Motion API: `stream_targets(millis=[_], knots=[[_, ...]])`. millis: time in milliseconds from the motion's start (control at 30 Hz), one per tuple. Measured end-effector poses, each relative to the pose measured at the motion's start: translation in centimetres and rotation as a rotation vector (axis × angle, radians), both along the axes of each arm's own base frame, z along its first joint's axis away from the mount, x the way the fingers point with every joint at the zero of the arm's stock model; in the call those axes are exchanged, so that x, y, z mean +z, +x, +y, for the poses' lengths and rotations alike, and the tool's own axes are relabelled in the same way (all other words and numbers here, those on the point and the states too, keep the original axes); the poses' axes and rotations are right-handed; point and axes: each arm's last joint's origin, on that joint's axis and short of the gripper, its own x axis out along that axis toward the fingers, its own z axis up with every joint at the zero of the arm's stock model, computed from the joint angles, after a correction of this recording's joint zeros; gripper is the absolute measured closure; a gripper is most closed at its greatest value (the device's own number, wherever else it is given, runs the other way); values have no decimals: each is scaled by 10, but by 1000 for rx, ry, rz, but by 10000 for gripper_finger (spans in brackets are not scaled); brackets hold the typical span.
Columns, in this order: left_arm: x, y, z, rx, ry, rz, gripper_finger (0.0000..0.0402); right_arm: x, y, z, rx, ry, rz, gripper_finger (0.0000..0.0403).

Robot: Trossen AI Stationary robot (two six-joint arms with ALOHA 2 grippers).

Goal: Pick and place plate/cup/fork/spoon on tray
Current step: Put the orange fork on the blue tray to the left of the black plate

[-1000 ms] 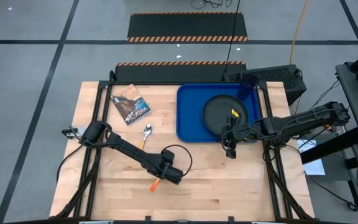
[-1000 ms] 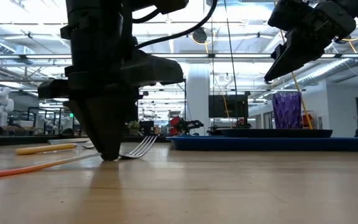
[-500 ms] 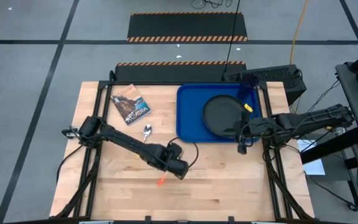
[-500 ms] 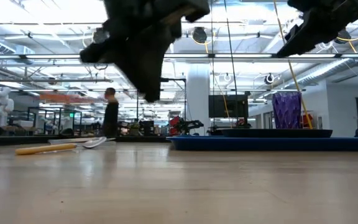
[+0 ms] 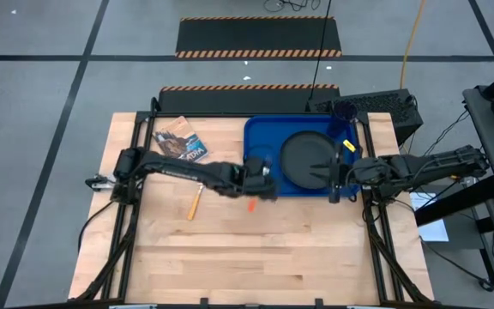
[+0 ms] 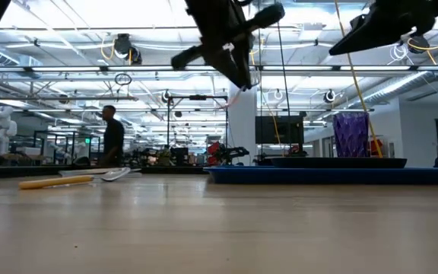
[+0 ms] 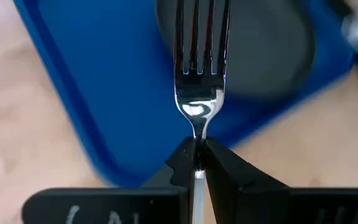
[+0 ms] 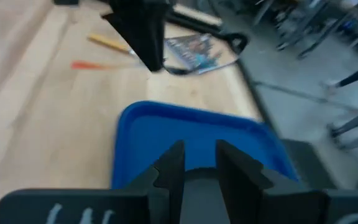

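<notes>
My left gripper is raised over the left edge of the blue tray and shut on the fork. The fork's tines point over the black plate, which lies on the tray. Its orange handle end trails toward the near edge. The purple cup stands in the tray's far right corner. The spoon lies flat on the table left of the tray. My right gripper is open and empty, raised at the tray's near right corner. My left gripper pinches the fork's silver neck, just behind the tines, between its two fingertips. The fingers come from above, slanting toward the tray. The fork is lifted clear of the table, and its handle sticks out below the gripper.
A small printed booklet lies at the far left of the table, partly under my left arm. A person stands in the room beyond the table. Bare wood spans the table's near half.
My left gripper has risen from the table with the fork and gone toward the far edge and right, up to the tray's left edge. The fork is lifted clear. My right gripper has risen and gone right, off the plate toward the tray's near right corner.
</notes>
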Motion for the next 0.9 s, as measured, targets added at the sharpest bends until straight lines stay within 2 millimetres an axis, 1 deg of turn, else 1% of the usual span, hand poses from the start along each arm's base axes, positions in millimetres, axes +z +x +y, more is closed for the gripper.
stream_targets(millis=[100, 167, 267, 367, 467, 533, 567, 600, 633, 700, 767, 833, 900], knots=[[-2, 11, 19, 54, 30, -74, 371, 4, 1, -1, -31, -52, -32, 319], [-6, 17, 29, 60, 42, -96, 371, 7, 3, -2, -45, -71, -67, 319], [-10, 30, 41, 81, 58, -176, 371, 13, 5, -1, -44, -71, -125, 319], [-25, 39, 50, 100, 76, -192, 371, 16, 4, -1, -32, -87, -151, 319], [-41, 43, 60, 142, 76, -165, 371, 17, 1, -2, -25, -120, -147, 319], [-45, 46, 67, 176, 61, -188, 371, 19, -1, -2, -19, -138, -150, 319], [-50, 46, 69, 189, 57, -174, 371, 19, -2, -2, -17, -143, -155, 319], [-57, 49, 72, 207, 53, -186, 371, 21, -3, -2, -17, -144, -165, 319], [-60, 52, 74, 221, 42, -210, 371, 22, -4, -3, -19, -142, -179, 319], [-72, 52, 77, 238, 35, -175, 371, 24, -6, -3, -19, -139, -195, 319], [-79, 56, 81, 262, 16, -205, 371, 27, -8, -3, -20, -138, -219, 319], [-81, 53, 85, 282, 5, -181, 371, 28, -8, -3, -18, -139, -227, 319], [-83, 55, 90, 296, -7, -194, 371, 29, -9, -4, -20, -137, -238, 319]])
